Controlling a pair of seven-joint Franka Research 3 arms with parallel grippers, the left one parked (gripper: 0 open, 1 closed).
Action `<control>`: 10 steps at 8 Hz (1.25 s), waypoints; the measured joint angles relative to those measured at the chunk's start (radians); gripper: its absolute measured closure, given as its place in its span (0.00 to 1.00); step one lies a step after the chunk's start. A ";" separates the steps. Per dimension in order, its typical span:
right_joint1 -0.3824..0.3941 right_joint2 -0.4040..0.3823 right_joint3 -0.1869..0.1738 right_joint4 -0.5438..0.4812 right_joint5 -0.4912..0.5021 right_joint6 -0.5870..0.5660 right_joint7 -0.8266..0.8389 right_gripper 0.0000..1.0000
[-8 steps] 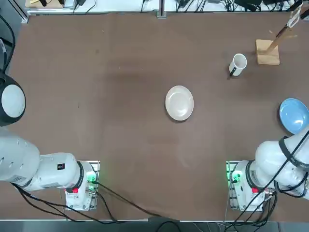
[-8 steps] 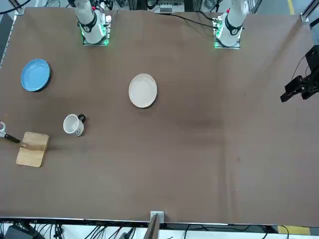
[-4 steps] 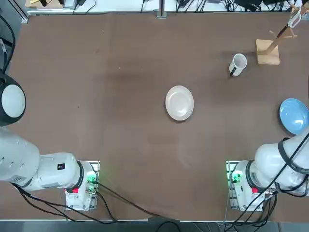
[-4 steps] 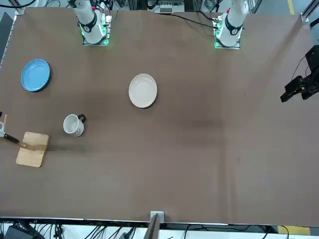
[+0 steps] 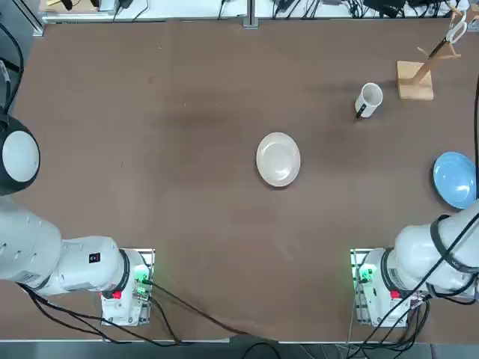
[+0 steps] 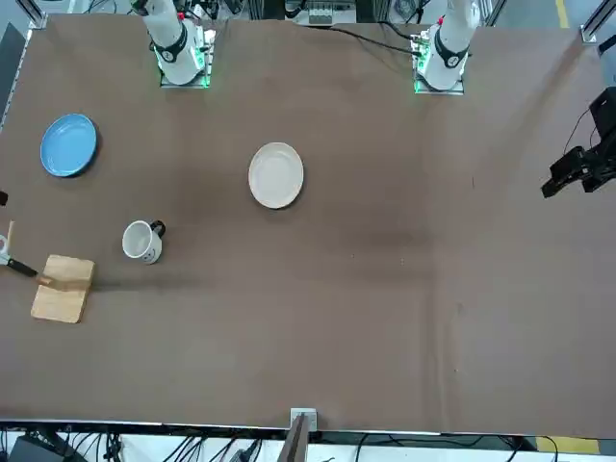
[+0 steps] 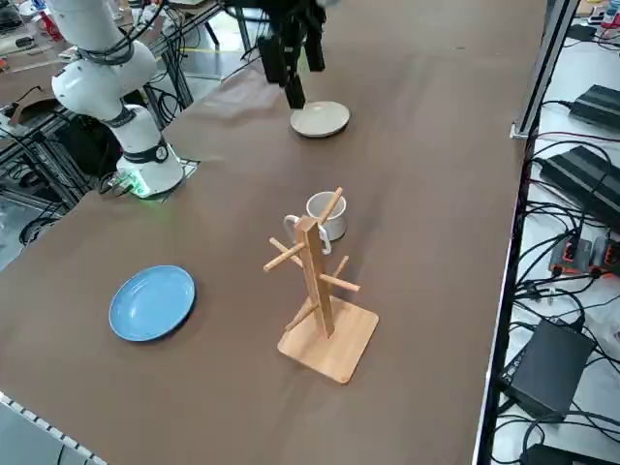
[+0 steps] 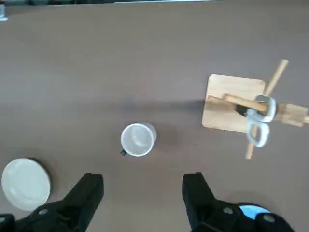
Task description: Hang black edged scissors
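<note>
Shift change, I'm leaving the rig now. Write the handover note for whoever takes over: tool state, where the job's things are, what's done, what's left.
Right tool: open, empty, up in the air over the table, looking down at the white mug and the wooden rack.
Black edged scissors: hanging by a handle loop on a peg of the rack, near the table's far right corner.
Mug stands beside the rack, apart from it; cream plate mid-table; blue plate at the right edge.
Done: scissors are on the peg and released.
Left: nothing visible for the hang itself; check that they stay put and let the arm clear off.
</note>
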 joint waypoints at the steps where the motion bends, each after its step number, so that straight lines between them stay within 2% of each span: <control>1: 0.029 -0.029 0.000 0.000 -0.003 -0.033 0.039 0.00; 4: 0.073 -0.119 0.001 -0.038 -0.018 -0.089 0.097 0.00; 5: 0.100 -0.147 0.001 -0.072 -0.055 -0.088 0.098 0.00; 8: 0.250 -0.232 0.000 -0.221 -0.186 -0.052 0.146 0.00; 10: 0.292 -0.309 0.000 -0.327 -0.211 -0.042 0.173 0.00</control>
